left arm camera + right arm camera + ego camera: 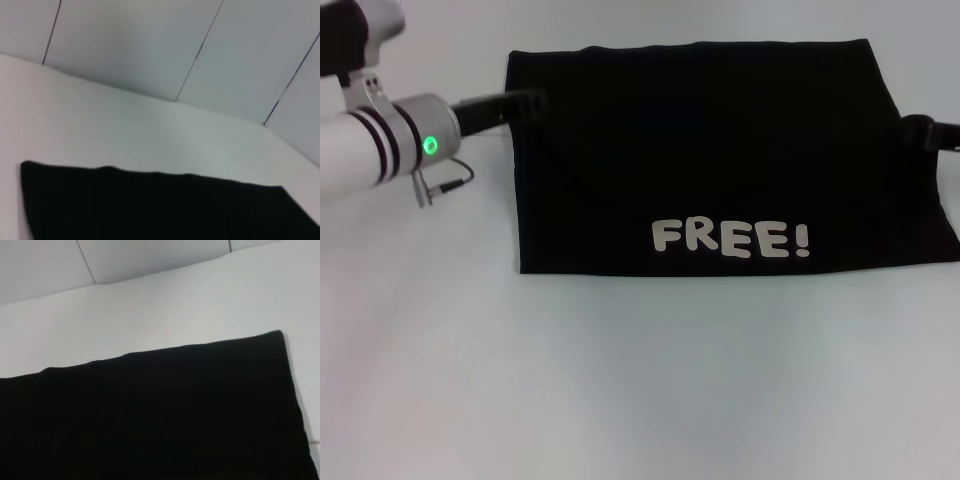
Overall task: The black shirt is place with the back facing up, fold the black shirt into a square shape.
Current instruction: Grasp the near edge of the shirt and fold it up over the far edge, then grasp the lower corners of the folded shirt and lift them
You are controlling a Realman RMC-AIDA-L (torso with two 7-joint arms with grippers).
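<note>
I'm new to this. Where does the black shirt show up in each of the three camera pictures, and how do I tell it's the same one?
Head view: the black shirt, folded into a wide rectangle with "FREE!" printed near its front edge, lies centre to right on the white table.
Left wrist view: the shirt fills the lower strip.
Right wrist view: it covers the lower half.
Shared landmark: the shirt's straight far edge against the white table.
</note>
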